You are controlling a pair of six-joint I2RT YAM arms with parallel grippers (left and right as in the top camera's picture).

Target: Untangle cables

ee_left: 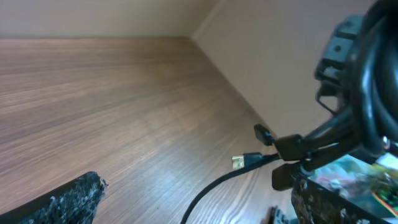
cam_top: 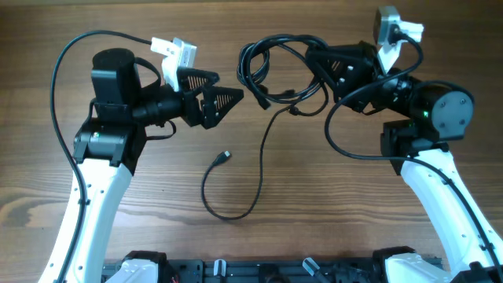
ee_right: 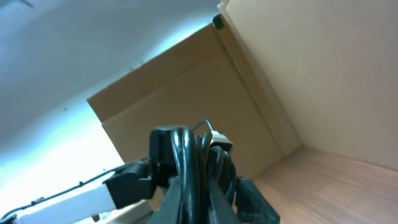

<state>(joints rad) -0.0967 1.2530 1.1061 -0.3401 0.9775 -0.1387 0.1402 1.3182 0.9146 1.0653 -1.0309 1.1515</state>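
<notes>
On the overhead camera the cables (cam_top: 263, 56) sit bunched in a knot of black loops toward the far side of the table (cam_top: 369, 212). The knot lies between my 2 arms, closer to the right one. My right gripper (cam_top: 318, 67) has its 2 fingers pressed together on that bundle. In the right wrist view several black cords (ee_right: 189, 165) stand side by side, pinched between the dark fingers (ee_right: 255, 202), with a tan panel (ee_right: 186, 87) behind them.

1 strand (cam_top: 262, 169) drops out of the knot and runs toward the near edge across the wood. It curls into an open loop and ends in a small silver-tipped plug (cam_top: 225, 156) lying on the table, well apart from the bundle. Another short plug end (cam_top: 264, 102) hangs at the lower left of the knot.

My left gripper (cam_top: 228, 86) is spread wide and holds nothing. Its tips point at the knot from just beside it, and I cannot tell whether they touch it. In the left wrist view 1 finger (ee_left: 68, 199) shows at bottom left and the other at bottom right. Between them is bare wood, crossed by a thin black cord with a silver end (ee_left: 238, 162).

A colourful patch (ee_left: 351, 174) at lower right of that view may be a label, but it is too blurred for me to read.
</notes>
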